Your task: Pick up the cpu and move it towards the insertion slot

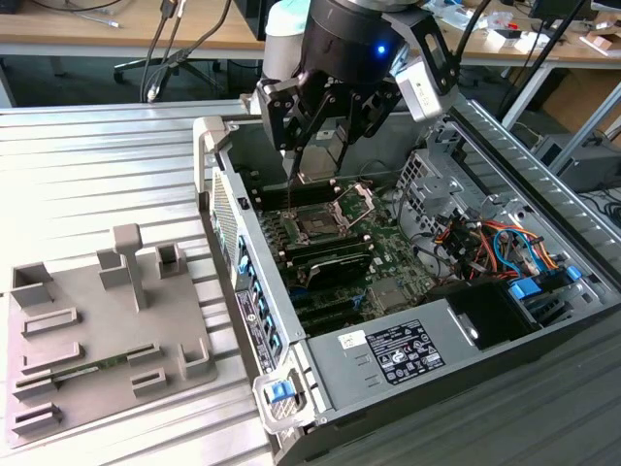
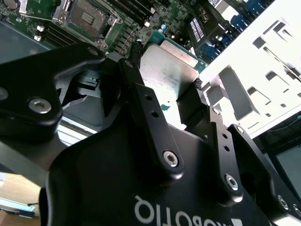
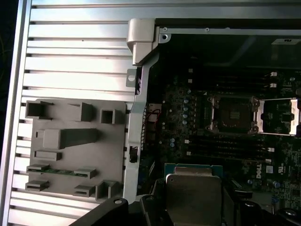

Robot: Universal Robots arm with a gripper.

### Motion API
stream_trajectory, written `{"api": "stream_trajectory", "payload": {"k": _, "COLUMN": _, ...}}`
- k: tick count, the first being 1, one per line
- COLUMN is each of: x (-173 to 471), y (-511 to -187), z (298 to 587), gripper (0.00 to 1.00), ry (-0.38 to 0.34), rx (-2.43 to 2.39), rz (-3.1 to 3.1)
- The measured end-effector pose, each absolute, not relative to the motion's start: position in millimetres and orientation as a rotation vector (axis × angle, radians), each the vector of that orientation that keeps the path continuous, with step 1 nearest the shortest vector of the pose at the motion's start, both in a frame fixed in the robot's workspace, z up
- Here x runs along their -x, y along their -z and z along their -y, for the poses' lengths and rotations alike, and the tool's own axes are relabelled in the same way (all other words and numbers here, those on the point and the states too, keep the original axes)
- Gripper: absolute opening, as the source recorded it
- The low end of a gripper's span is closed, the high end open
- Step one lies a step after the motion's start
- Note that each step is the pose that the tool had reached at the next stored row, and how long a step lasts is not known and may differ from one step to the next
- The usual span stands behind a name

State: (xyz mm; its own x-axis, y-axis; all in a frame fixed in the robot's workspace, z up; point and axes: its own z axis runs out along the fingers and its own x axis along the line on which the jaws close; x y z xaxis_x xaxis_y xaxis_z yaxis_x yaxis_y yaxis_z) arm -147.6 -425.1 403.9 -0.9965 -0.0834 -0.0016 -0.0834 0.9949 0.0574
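Black two-finger gripper (image 1: 318,165) is clamped on the cpu (image 1: 321,153), a small flat square chip with a silvery metal top and a thin green rim. In the second wrist view the chip (image 2: 165,69) sits between the two black fingers (image 2: 141,99), one pressing each opposite edge.

Position: the chip hangs in the air inside the open grey-and-black metal computer case (image 1: 254,320), above the green motherboard (image 1: 388,282). The insertion slot (image 1: 315,225) is a square dark socket in a silver frame, with its hinged metal load plate (image 1: 357,202) raised. In the exterior view it lies below the chip and a little nearer. Chip and socket are not touching. In the first wrist view the cpu (image 3: 193,195) is well apart from the socket (image 3: 233,113), with long black memory slots (image 3: 225,141) between them.

Grey plastic tray (image 1: 97,320) with raised blocks and recesses rests on the slatted metal table (image 1: 97,165), on the exterior view's left of the case. A thin green memory stick (image 3: 61,172) lies in one recess.
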Motion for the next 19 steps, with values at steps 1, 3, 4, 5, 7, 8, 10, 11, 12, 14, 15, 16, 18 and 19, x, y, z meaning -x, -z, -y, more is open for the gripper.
{"api": "stream_trajectory", "payload": {"k": 1, "x": 147, "y": -404, "z": 425, "gripper": 0.55, "ry": 0.09, "rx": -0.131, "rz": 3.137}}
{"api": "stream_trajectory", "payload": {"k": 3, "x": 146, "y": -404, "z": 425, "gripper": 0.55, "ry": 0.09, "rx": -0.131, "rz": 3.137}}
{"api": "stream_trajectory", "payload": {"k": 4, "x": 145, "y": -404, "z": 425, "gripper": 0.55, "ry": 0.09, "rx": -0.131, "rz": 3.137}}
{"api": "stream_trajectory", "payload": {"k": 5, "x": 145, "y": -404, "z": 425, "gripper": 0.55, "ry": 0.09, "rx": -0.131, "rz": 3.137}}
{"api": "stream_trajectory", "payload": {"k": 7, "x": 144, "y": -404, "z": 425, "gripper": 0.55, "ry": 0.09, "rx": -0.131, "rz": 3.137}}
{"api": "stream_trajectory", "payload": {"k": 8, "x": 143, "y": -404, "z": 425, "gripper": 0.55, "ry": 0.09, "rx": -0.131, "rz": 3.137}}
{"api": "stream_trajectory", "payload": {"k": 10, "x": 142, "y": -404, "z": 425, "gripper": 0.55, "ry": 0.09, "rx": -0.131, "rz": 3.137}}
{"api": "stream_trajectory", "payload": {"k": 11, "x": 141, "y": -404, "z": 425, "gripper": 0.55, "ry": 0.09, "rx": -0.131, "rz": 3.137}}
{"api": "stream_trajectory", "payload": {"k": 12, "x": 140, "y": -404, "z": 425, "gripper": 0.55, "ry": 0.09, "rx": -0.131, "rz": 3.137}}
{"api": "stream_trajectory", "payload": {"k": 14, "x": 139, "y": -404, "z": 425, "gripper": 0.55, "ry": 0.09, "rx": -0.131, "rz": 3.137}}
{"api": "stream_trajectory", "payload": {"k": 15, "x": 139, "y": -404, "z": 425, "gripper": 0.55, "ry": 0.09, "rx": -0.131, "rz": 3.137}}
{"api": "stream_trajectory", "payload": {"k": 16, "x": 137, "y": -404, "z": 425, "gripper": 0.55, "ry": 0.09, "rx": -0.131, "rz": 3.137}}
{"api": "stream_trajectory", "payload": {"k": 18, "x": 136, "y": -404, "z": 425, "gripper": 0.55, "ry": 0.09, "rx": -0.131, "rz": 3.137}}
{"api": "stream_trajectory", "payload": {"k": 19, "x": 136, "y": -404, "z": 425, "gripper": 0.55, "ry": 0.09, "rx": -0.131, "rz": 3.137}}
